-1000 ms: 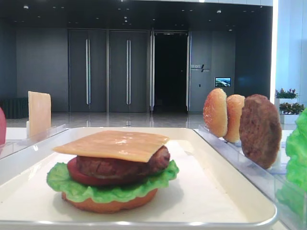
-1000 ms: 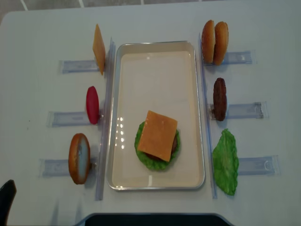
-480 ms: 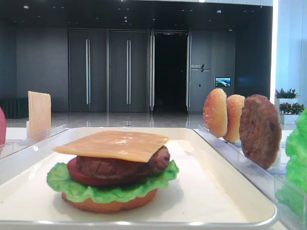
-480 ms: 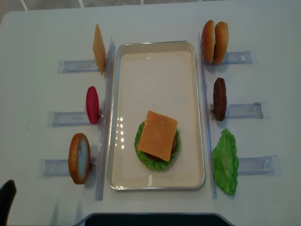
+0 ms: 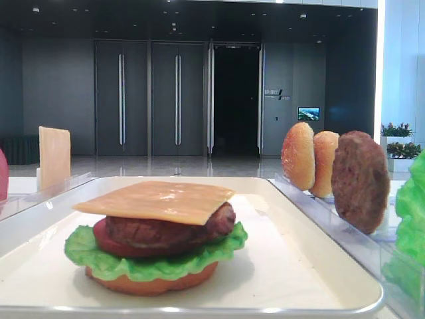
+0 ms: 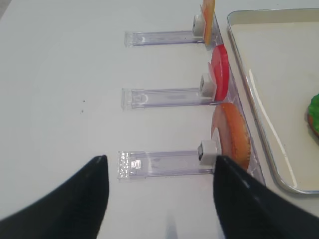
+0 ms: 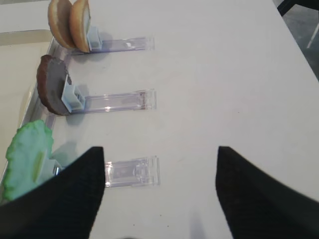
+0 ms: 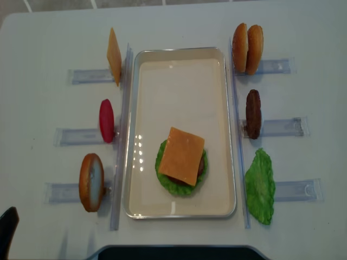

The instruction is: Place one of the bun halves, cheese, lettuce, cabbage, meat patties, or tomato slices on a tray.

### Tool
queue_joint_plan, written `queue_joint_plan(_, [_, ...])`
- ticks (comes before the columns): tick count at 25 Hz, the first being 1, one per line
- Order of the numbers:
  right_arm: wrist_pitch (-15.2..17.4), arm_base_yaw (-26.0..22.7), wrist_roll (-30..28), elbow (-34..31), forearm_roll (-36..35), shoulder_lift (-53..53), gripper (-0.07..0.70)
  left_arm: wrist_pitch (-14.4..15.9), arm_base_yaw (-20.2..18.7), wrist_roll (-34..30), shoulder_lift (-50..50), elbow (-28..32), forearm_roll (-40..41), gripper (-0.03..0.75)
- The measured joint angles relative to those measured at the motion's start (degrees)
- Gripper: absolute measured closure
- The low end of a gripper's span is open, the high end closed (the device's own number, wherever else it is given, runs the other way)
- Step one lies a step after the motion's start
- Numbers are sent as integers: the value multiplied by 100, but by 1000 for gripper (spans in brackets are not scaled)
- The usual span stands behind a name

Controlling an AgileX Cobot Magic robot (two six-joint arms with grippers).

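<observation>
Stacking on the tray [image 8: 133,135]: cheese [image 8: 181,155] caps the burger
Left tool [image 6: 158,164] and right tool [image 7: 160,154] both gape empty; spare bun half [image 8: 91,182] waits racked left of the tray

White table [image 8: 49,32]: tray [image 8: 181,53] at centre, clear racks [image 8: 89,76] either side.

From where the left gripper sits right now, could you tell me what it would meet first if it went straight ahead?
Probably the nearest clear rack, which lies straight ahead between the open fingers of the left gripper. The bun half at its end is off to the right. Height above the table is unclear.
</observation>
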State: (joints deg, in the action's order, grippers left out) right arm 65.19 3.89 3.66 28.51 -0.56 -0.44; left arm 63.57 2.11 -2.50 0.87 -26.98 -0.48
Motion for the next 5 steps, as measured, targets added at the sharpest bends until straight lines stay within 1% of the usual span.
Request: queue_joint_plan(5, [0, 0, 0, 0, 0, 0, 150, 0, 0, 0, 0, 0, 0, 213])
